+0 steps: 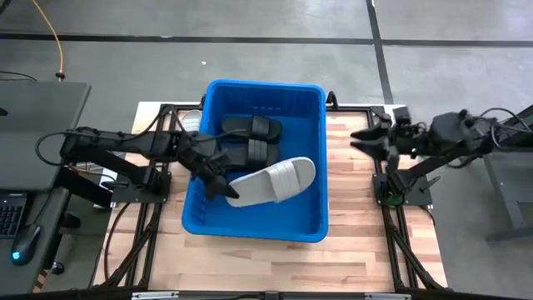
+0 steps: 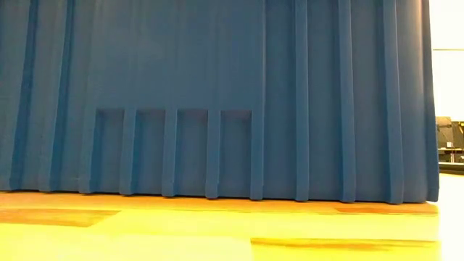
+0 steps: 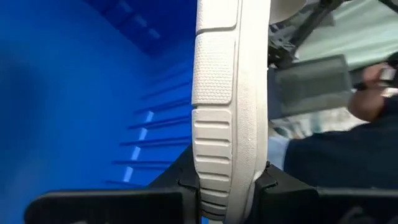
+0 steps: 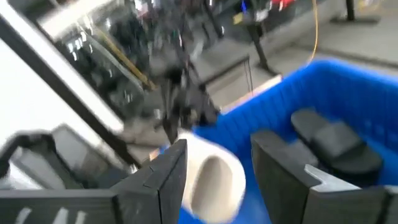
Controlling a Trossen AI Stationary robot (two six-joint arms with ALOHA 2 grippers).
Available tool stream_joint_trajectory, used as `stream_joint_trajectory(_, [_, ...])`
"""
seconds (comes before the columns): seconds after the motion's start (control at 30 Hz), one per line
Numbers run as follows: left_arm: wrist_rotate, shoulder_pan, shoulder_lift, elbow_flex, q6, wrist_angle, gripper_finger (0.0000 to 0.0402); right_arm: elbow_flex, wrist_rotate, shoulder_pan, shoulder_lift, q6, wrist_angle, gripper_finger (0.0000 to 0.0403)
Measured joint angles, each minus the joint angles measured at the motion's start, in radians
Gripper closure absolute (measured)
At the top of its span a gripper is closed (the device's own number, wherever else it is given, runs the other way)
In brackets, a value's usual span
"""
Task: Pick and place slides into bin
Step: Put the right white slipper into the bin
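Note:
The blue bin [image 1: 254, 223] stands mid-table; its ribbed wall [image 2: 217, 94] fills the low view. Two black slides [image 1: 251, 127] [image 1: 254, 152] lie in its far half. My left gripper [image 1: 221, 187] reaches inside the bin from the left and is shut on a pale grey-white slide [image 1: 279, 179]. My right gripper [image 1: 366, 140] is open and empty, above the table just right of the bin. Something white [image 1: 191, 122] shows outside the bin's far left corner. The right wrist view shows the white slide [image 4: 214, 180] and a black slide [image 4: 339, 146]. My left gripper pinches the white slide's end away from the strap [image 3: 214, 186] between its two fingers [image 3: 183, 190], one on each side. The fingers slant down from the table's left, along the slide. The slide reaches toward the bin's right wall; whether its free end rests I cannot tell.
The bin's left rim lies under my left arm. Bare wooden table [image 1: 358, 242] lies right of and in front of the bin. Arm bases [image 1: 404, 190] stand at both sides. A desk with a keyboard [image 1: 12, 212] lies beyond the table's left edge.

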Motion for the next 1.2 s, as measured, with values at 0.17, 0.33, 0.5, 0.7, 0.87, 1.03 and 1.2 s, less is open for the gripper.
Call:
stream_joint_trajectory(0.17, [0.135,0.071,0.0,0.0,0.008,-0.058,0.0364,-0.001,-0.017,0.0,0.033,0.078,-0.105,0.0233])
stream_joint_trajectory(0.33, [0.25,0.149,0.011,0.0,0.047,-0.197,0.0365,-0.001,-0.024,0.0,0.076,0.088,-0.112,0.0233])
stream_joint_trajectory(0.5, [0.301,0.21,0.035,0.002,0.102,-0.253,0.0365,-0.001,-0.022,0.0,0.123,0.088,-0.11,0.0235])
stream_joint_trajectory(0.7, [0.338,0.239,0.105,0.002,0.125,-0.279,0.0365,-0.001,-0.031,0.001,0.18,0.097,-0.111,0.0235])
stream_joint_trajectory(0.87, [0.396,0.236,0.179,0.002,0.167,-0.313,0.0365,-0.001,-0.04,0.006,0.199,0.115,-0.109,0.0237])
stream_joint_trajectory(1.03, [0.388,0.238,0.258,0.001,0.204,-0.321,0.0365,-0.001,-0.04,0.02,0.2,0.112,-0.108,0.0239])
stream_joint_trajectory(1.2, [0.395,0.237,0.339,0.002,0.217,-0.267,0.0365,-0.001,-0.029,0.036,0.2,0.11,-0.107,0.0239])
